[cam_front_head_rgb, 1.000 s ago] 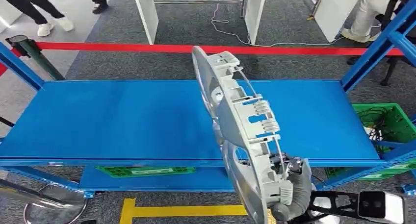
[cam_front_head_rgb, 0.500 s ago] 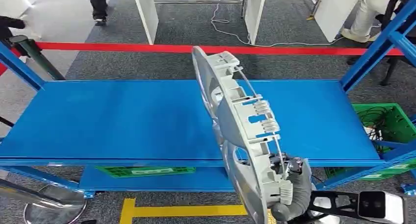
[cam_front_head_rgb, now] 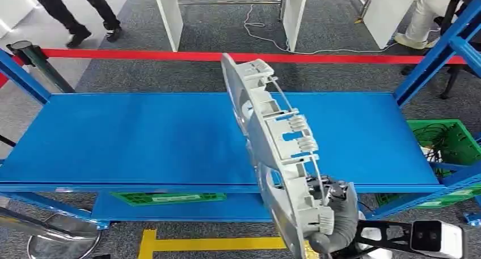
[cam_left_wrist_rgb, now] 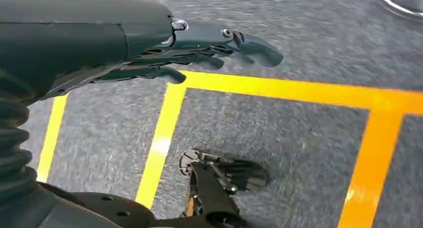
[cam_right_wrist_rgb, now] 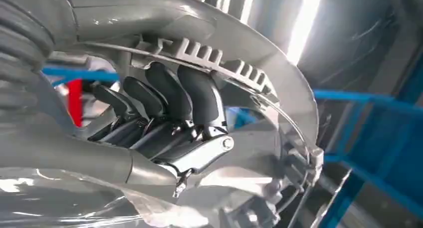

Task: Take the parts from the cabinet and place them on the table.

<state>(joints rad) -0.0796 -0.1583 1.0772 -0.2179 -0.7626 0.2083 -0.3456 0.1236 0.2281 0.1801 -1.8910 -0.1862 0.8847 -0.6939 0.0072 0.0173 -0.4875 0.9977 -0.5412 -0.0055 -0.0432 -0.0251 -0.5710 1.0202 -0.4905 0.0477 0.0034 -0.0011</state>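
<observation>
Part point(cam_front_head_rgb: 272, 151) held on edge in right hand point(cam_front_head_rgb: 334, 222), long axis running away over table point(cam_front_head_rgb: 113, 140) front edge. Left hand point(cam_left_wrist_rgb: 199, 53) hangs empty, fingers loosely extended.

grey round part point(cam_front_head_rgb: 276, 157) cut off by the head view's lower edge, right hand point(cam_front_head_rgb: 334, 222) largely hidden behind its rim, person point(cam_front_head_rgb: 76, 12) cropped at the legs, green crate point(cam_front_head_rgb: 448, 140) cut by the right edge
</observation>
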